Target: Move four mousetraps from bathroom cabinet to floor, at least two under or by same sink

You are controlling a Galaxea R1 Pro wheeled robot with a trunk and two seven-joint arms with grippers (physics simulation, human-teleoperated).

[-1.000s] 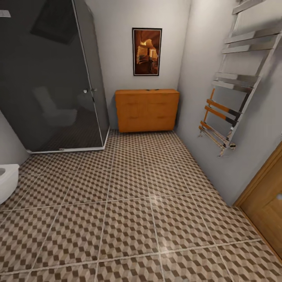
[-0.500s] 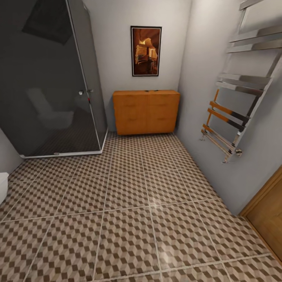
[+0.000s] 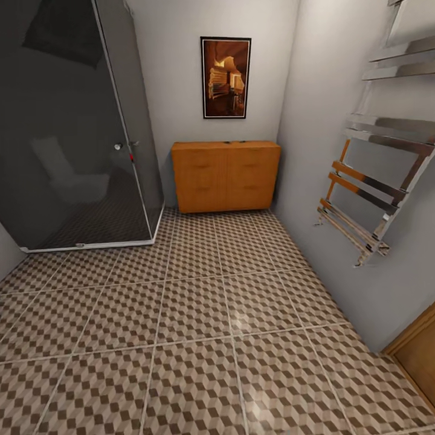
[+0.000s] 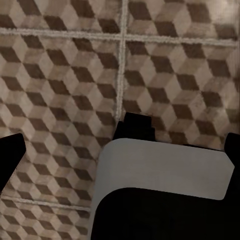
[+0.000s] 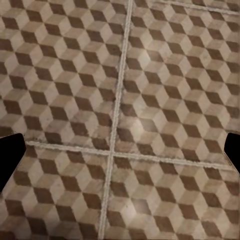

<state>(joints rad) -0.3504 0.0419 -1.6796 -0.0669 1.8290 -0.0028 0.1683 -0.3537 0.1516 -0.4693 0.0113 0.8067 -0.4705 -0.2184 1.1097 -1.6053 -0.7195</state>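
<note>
1. The bathroom floor point(image 3: 199, 338), tiled in a brown, beige and white cube pattern with pale grout lines, spreads from the near edge of the head view to the far wall.
2. In the left wrist view the left gripper point(image 4: 120, 150) hangs over these tiles, its dark fingers at the frame's edges and a grey and black part between them; I cannot tell how its jaws stand.
3. In the right wrist view the right gripper point(image 5: 120, 155) hangs spread wide over the tiles, grasping nothing.
4. At 3 o'clock a chrome towel rail point(image 3: 368, 205) hangs on the wall.
5. At 10 o'clock stands a dark glass shower cabin point(image 3: 66, 139).
6. At 12 o'clock, farthest, an orange wooden cabinet point(image 3: 225, 176) stands against the wall, small dark objects on its top, too small to identify.
7. Above it hangs a framed picture point(image 3: 225, 77).
</note>
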